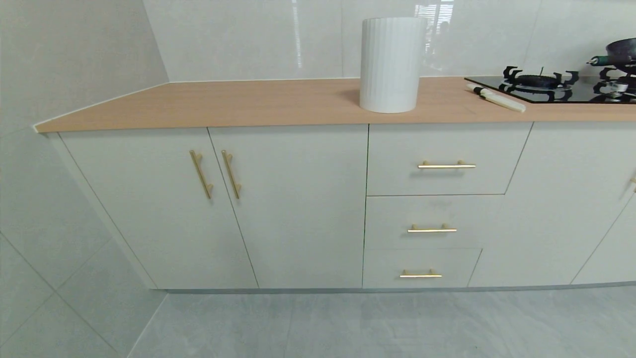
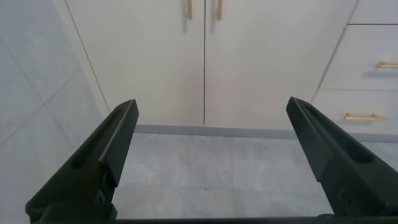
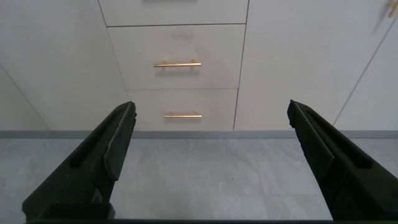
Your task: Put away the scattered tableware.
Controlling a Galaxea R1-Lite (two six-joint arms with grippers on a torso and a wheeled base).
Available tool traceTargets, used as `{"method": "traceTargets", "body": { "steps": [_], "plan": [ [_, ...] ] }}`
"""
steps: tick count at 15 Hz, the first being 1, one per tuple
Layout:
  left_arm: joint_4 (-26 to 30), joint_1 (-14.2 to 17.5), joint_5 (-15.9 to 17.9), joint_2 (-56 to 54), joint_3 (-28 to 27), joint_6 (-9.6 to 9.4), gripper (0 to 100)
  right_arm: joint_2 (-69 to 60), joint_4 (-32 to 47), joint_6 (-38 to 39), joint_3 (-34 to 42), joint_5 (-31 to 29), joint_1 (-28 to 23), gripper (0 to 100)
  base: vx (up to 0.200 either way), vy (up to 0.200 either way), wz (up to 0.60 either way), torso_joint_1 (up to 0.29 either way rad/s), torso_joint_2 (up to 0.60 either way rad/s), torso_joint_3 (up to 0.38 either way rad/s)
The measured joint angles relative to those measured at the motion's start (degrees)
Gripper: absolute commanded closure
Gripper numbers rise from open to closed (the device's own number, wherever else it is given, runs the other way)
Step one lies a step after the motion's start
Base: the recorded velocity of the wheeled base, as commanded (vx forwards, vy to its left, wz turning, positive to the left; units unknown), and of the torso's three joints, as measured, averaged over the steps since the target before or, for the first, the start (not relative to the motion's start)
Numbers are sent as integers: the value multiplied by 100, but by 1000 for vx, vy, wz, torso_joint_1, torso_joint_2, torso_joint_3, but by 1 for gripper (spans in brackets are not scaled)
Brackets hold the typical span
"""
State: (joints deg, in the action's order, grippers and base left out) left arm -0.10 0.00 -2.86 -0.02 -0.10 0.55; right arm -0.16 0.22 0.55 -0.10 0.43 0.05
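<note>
Up on the counter (image 1: 223, 102), the head view finds a white ribbed holder (image 1: 390, 64) standing upright. Well to its right, a pale utensil (image 1: 497, 98) lies flat against the front corner of the stove (image 1: 546, 89), and a pan (image 1: 621, 49) sits on the far burner. Lower down, the left wrist view faces the double doors (image 2: 149, 56) and the floor (image 2: 211, 174), with the left end effector (image 2: 210, 106) spread wide and empty. The right wrist view faces the lower drawers (image 3: 177, 43), the right end effector (image 3: 210, 106) likewise released, gripping nothing.
</note>
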Motion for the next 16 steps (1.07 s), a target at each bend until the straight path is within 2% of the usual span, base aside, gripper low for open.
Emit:
{"method": "traceTargets", "body": {
  "steps": [14, 16],
  "plan": [
    [2, 0, 0, 0, 0, 2, 0, 0, 5, 7, 0, 1, 5, 0, 200, 0, 0, 3, 2, 2],
    [2, 0, 0, 0, 0, 5, 0, 0, 5, 7, 0, 0, 0, 0, 0, 0, 0, 0, 0, 0]
  ]
}}
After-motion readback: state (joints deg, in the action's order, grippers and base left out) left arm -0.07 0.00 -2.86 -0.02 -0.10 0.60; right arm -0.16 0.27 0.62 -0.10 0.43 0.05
